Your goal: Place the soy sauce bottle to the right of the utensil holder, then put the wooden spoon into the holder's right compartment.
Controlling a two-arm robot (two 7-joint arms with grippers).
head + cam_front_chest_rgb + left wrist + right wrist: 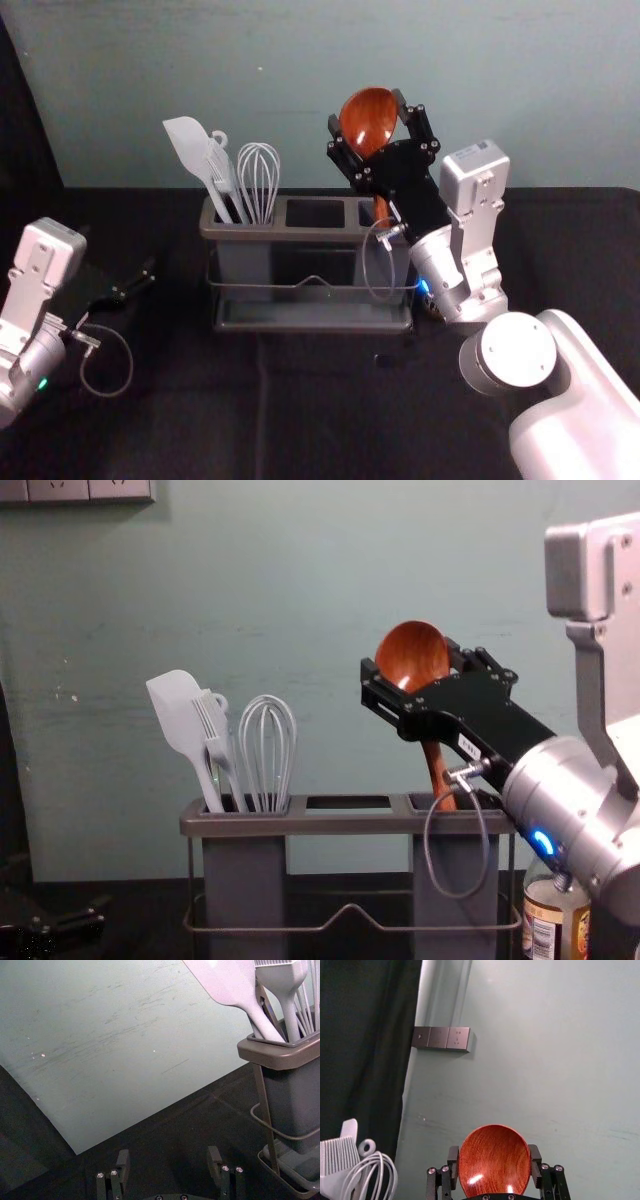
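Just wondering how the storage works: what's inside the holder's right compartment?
The wooden spoon's handle reaches in; the compartment's front wall hides its lower end and anything deeper.

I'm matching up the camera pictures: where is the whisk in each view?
Head view: whisk, left of centre.
Left wrist view: at the edge, partly cut off.
Right wrist view: near a corner.
Chest view: left of centre.
Shared landmark: the ribbed utensil beside it.
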